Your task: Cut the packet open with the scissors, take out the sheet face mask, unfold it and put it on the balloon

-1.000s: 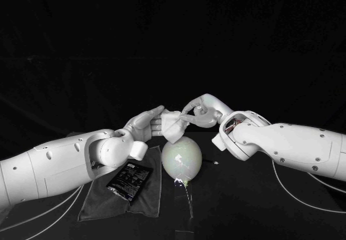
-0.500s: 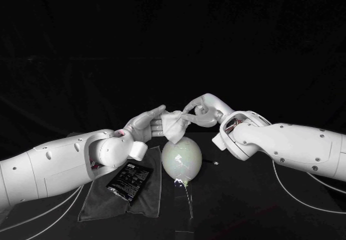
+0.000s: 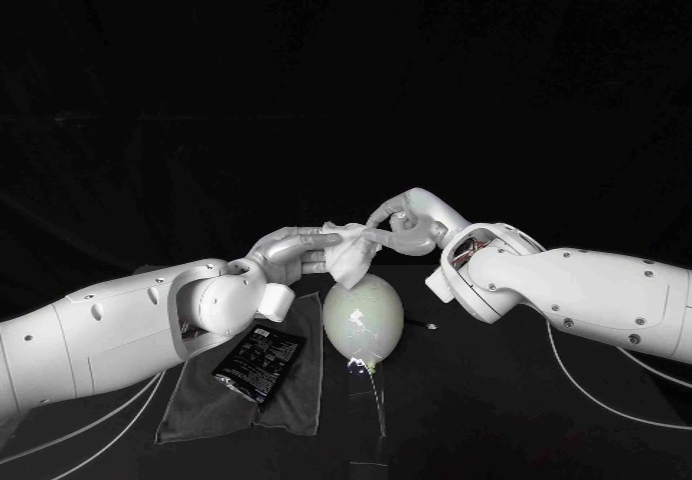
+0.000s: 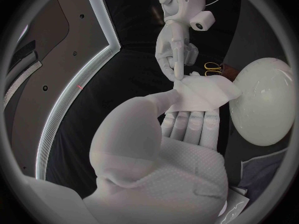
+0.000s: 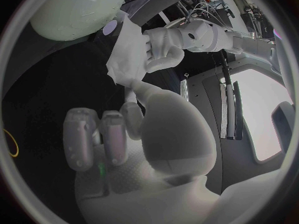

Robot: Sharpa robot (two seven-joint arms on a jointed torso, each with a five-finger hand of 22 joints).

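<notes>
The white sheet mask hangs crumpled in the air just above the pale balloon, which lies on the table. My left hand holds the mask's left side, thumb pressing it against the fingers. My right hand pinches the mask's upper edge from the other side. In the left wrist view the mask lies across my left fingers beside the balloon. The right wrist view shows the mask between both hands. The cut packet lies flat on a dark cloth.
The yellow-handled scissors lie on the table right of the balloon. Cables trail off both arms at the table's front corners.
My left thumb has folded down onto the mask. The mask has bunched slightly between the hands. The right hand, balloon and packet have kept their places.
</notes>
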